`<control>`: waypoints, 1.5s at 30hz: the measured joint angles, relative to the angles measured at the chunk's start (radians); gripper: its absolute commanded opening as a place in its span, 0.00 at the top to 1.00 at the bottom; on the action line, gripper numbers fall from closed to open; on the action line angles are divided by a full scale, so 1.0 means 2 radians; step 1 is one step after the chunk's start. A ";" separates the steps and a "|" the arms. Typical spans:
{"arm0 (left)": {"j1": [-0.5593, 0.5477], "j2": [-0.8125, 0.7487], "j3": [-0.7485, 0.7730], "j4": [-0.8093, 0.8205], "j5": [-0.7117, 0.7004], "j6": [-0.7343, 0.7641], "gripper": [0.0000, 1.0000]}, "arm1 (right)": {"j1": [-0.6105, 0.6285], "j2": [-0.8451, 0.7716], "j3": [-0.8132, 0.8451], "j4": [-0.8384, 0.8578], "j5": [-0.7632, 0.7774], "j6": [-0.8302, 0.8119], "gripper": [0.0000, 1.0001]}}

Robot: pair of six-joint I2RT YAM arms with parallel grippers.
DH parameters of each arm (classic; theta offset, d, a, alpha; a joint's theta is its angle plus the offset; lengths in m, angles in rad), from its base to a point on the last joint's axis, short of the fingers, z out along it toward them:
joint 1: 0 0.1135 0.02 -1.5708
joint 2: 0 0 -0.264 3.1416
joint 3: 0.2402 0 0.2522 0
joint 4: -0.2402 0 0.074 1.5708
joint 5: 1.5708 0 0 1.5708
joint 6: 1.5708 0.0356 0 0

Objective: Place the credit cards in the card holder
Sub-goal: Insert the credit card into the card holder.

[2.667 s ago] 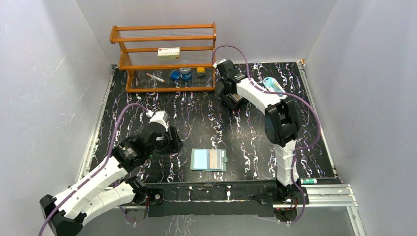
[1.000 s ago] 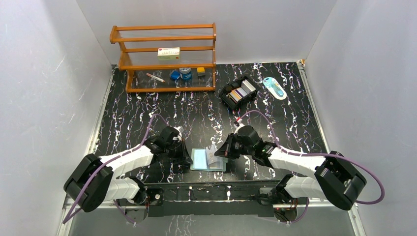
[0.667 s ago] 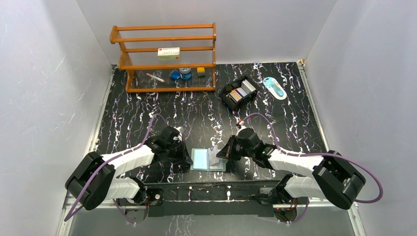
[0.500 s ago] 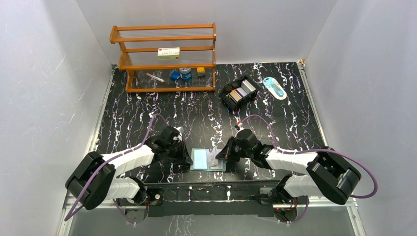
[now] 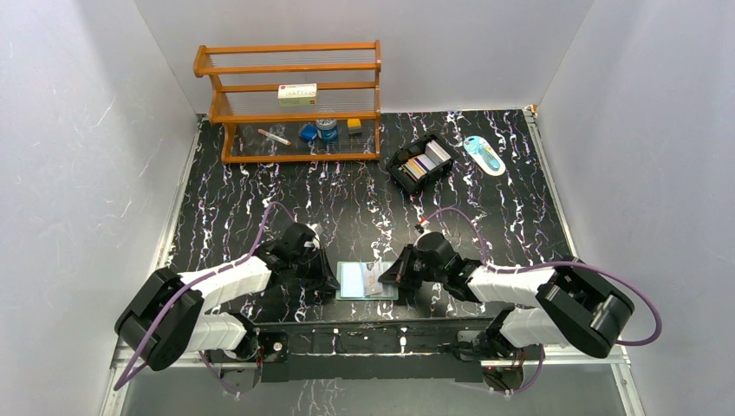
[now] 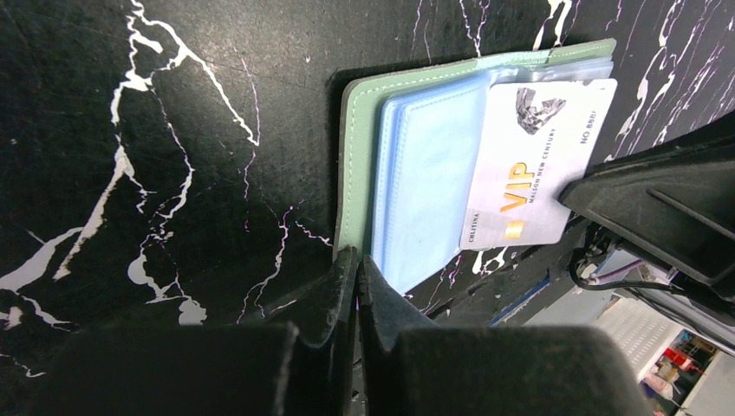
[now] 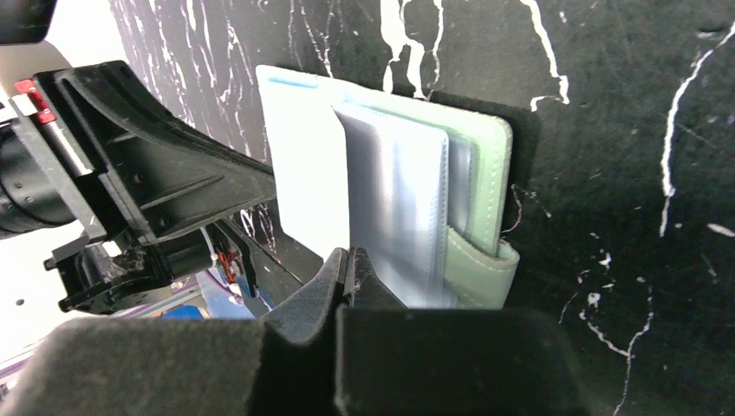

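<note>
while open, holder (image 6: 355, 165) against left hand (image 6: 357, 257)

place: lab robot cell, a tabletop test rig
walls (image 5: 87, 173): plain white panels boxing in both claws on the left, right and far side
table (image 5: 347, 199): black marbled mat under both claws
rail (image 5: 551, 186): bare metal framing on the table edge, off to the right of right claw (image 5: 386, 279)
arms (image 5: 230, 276): two, white and black, mounted behind the claws
rack (image 5: 290, 104): small wooden prop shelf, far beyond left claw (image 5: 334, 282)
</note>
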 measured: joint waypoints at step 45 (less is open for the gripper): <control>0.003 -0.001 -0.016 0.031 0.014 -0.015 0.97 | 0.037 0.009 -0.032 0.075 0.051 0.022 1.00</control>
